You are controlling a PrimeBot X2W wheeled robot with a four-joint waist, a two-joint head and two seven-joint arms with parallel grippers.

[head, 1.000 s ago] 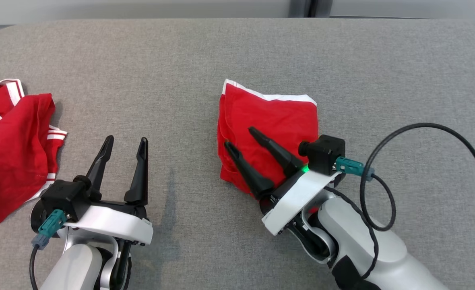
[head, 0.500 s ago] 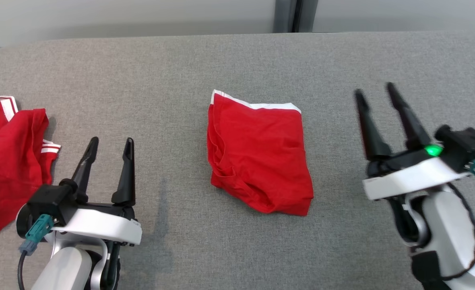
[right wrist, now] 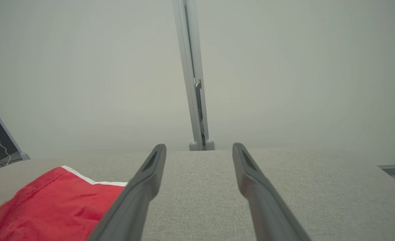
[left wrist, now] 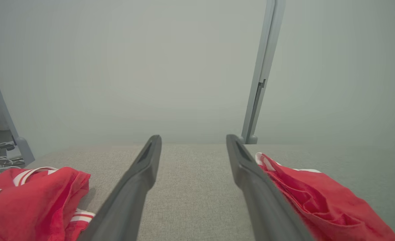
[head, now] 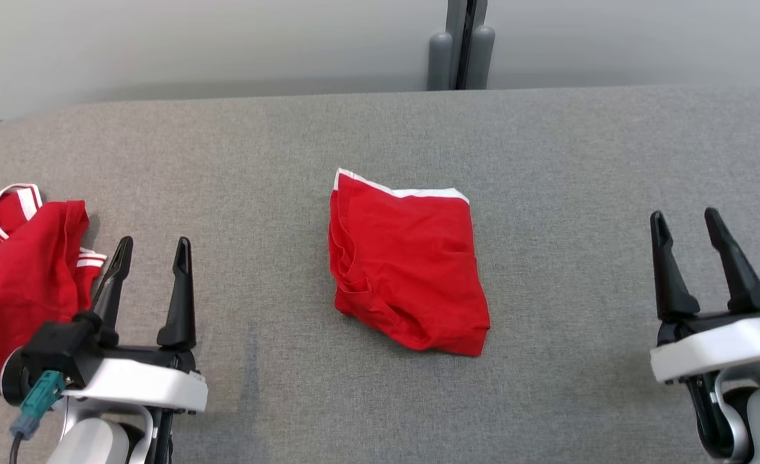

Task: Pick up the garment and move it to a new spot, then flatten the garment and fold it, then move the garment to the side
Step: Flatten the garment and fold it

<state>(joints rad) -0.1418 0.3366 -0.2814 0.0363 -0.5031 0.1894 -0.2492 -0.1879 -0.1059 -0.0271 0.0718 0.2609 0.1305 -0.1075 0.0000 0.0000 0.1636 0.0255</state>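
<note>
Folded red cloth garment with white trim [head: 409,270] lies flat on the grey fabric tabletop [head: 567,148], between my two grippers and well apart from each. My left gripper [head: 153,240] and right gripper [head: 684,214] both have fingers spread wide, holding nothing.

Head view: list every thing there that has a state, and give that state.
middle garment, folded, lying on the table, nothing touching it
left garment, crumpled, not folded
left tool, open, empty
right tool, open, empty, well apart from the middle garment
</note>
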